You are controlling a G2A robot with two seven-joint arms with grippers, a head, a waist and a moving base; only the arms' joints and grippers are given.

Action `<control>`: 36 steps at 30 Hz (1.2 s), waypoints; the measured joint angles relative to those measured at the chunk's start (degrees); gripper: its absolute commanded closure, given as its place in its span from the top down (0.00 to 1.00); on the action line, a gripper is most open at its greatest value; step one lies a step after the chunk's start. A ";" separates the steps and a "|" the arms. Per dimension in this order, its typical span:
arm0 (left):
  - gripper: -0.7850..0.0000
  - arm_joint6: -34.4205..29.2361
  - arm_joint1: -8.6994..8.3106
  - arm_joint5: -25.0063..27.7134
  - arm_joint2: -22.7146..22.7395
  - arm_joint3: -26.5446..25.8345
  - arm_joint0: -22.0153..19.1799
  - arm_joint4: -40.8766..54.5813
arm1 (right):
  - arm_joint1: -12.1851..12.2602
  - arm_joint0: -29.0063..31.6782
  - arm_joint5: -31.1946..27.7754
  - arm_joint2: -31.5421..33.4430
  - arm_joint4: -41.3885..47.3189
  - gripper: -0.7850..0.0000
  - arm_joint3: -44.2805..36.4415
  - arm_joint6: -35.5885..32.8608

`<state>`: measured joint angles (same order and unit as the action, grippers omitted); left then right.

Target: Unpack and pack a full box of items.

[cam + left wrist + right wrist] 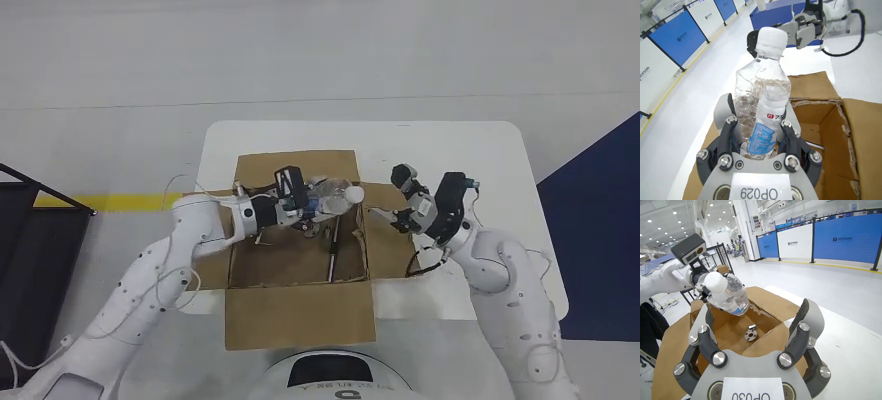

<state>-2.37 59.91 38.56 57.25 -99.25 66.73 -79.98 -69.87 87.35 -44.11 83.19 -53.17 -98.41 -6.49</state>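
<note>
A clear water bottle point(332, 196) with a white cap and a blue label hangs tilted over the open cardboard box point(300, 262). My left gripper point(300, 202) is shut on the bottle's point(762, 91) lower half, cap pointing away from the wrist. The left gripper point(758, 108) has one finger on each side of the label. My right gripper point(392, 198) stands open over the box's right flap, just beyond the cap. In the right wrist view the right gripper point(757, 311) is empty and the bottle point(732, 298) hangs in front of it.
A metal rod point(333, 248) with a round flange point(751, 336) lies on the box floor. The box's flaps are spread on the white table point(450, 150). A black rack point(20, 230) stands off the table's left, and a blue panel point(600, 220) off its right.
</note>
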 measured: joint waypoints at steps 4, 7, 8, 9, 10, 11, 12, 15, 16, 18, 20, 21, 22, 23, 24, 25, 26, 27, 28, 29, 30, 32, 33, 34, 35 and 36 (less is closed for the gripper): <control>0.00 -0.90 0.55 -7.29 -1.95 -2.73 0.34 -6.23 | -0.26 -1.26 4.90 -2.60 2.95 0.84 0.89 -3.09; 0.00 -0.10 0.78 -11.28 -2.92 -3.92 1.00 -10.53 | -0.24 -2.02 5.65 -2.83 6.56 0.49 1.85 -4.61; 0.00 0.06 0.83 -12.07 -3.16 -4.14 1.17 -11.64 | -0.21 -2.15 5.64 -2.90 7.40 0.47 2.00 -4.99; 0.00 -0.03 0.88 -13.05 -3.43 -4.40 1.34 -13.18 | -0.16 -2.32 5.12 -3.12 8.49 0.47 2.16 -5.69; 0.00 -0.19 0.93 -13.69 -3.64 -4.57 1.47 -14.19 | -0.11 -2.48 4.35 -3.37 9.35 0.47 2.31 -6.41; 0.00 -0.28 0.99 -14.20 -3.82 -4.68 1.60 -14.89 | -0.04 -2.68 3.35 -3.69 10.28 0.47 2.50 -7.29; 0.00 -0.44 1.07 -14.80 -3.96 -4.76 1.66 -15.62 | 0.05 -3.00 1.97 -4.01 11.67 0.47 2.88 -8.50; 0.00 -0.69 1.25 -15.71 -4.21 -4.83 1.75 -16.87 | 0.30 -3.80 -0.55 -4.57 15.47 0.48 4.00 -11.12; 0.00 -0.79 1.29 -15.85 -4.26 -4.87 1.75 -17.28 | 0.38 -4.06 -1.14 -4.70 16.71 0.48 4.34 -11.85; 0.00 -0.90 1.40 -16.02 -4.50 -5.00 1.83 -18.05 | 0.53 -4.65 -2.23 -5.13 19.45 0.48 4.98 -13.47; 0.00 -1.16 1.51 -16.04 -4.82 -5.16 1.80 -18.93 | 0.65 -5.21 -2.72 -5.53 21.54 0.47 5.40 -14.70; 0.00 -1.32 1.60 -16.03 -5.13 -5.27 1.77 -19.56 | 0.71 -5.59 -2.87 -5.81 22.69 0.45 5.65 -15.35; 0.00 -1.49 1.66 -16.04 -5.38 -5.34 1.74 -20.13 | 0.75 -5.86 -2.92 -6.03 23.45 0.42 5.83 -15.77; 0.00 -1.70 1.72 -16.16 -5.63 -5.41 1.71 -20.80 | 0.78 -6.13 -2.94 -6.26 24.13 0.50 6.00 -16.16; 0.00 -1.94 1.81 -16.42 -5.95 -5.44 1.71 -21.63 | 0.83 -6.48 -2.95 -6.60 24.92 0.50 6.21 -16.67; 0.00 -2.06 1.89 -16.61 -6.16 -5.43 1.71 -22.14 | 0.85 -6.70 -2.93 -6.89 25.54 0.49 6.37 -17.04; 0.00 -2.10 1.98 -16.77 -6.38 -5.38 1.71 -22.55 | 0.89 -7.01 -2.83 -7.30 26.31 0.49 6.56 -17.58; 0.00 -2.06 2.05 -16.79 -6.48 -5.30 1.68 -22.63 | 0.91 -7.25 -2.76 -7.63 26.78 0.48 6.68 -18.04; 0.00 -1.98 2.11 -16.75 -6.53 -5.24 1.62 -22.70 | 0.93 -7.48 -2.66 -7.96 27.18 0.46 6.78 -18.51; 0.00 -1.90 2.16 -16.70 -6.56 -5.19 1.57 -22.81 | 0.96 -7.71 -2.52 -8.28 27.52 0.45 6.88 -18.91; 0.00 -1.83 2.23 -16.61 -6.59 -5.13 1.52 -22.98 | 0.98 -8.00 -2.37 -8.70 27.95 0.46 7.00 -19.38; 0.00 -1.77 2.31 -16.53 -6.57 -5.08 1.48 -23.16 | 1.03 -8.41 -2.35 -9.29 28.67 0.43 7.26 -20.04; 0.00 -1.70 2.36 -16.48 -6.53 -5.08 1.48 -23.23 | 1.07 -8.68 -2.28 -9.59 29.03 0.38 7.44 -20.43; 0.00 -1.65 2.40 -16.43 -6.48 -5.08 1.49 -23.26 | 1.10 -8.85 -2.16 -9.76 29.19 0.28 7.55 -20.65; 0.00 -1.59 2.43 -16.41 -6.41 -5.09 1.50 -23.29 | 1.13 -9.00 -2.01 -9.89 29.29 0.16 7.61 -20.81; 0.00 -1.52 2.47 -16.40 -6.30 -5.10 1.55 -23.34 | 1.17 -9.13 -1.83 -10.01 29.35 0.04 7.65 -20.94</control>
<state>-3.89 62.37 22.16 50.95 -104.35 68.27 -103.32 -68.69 78.22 -45.94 73.18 -23.82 -90.76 -27.42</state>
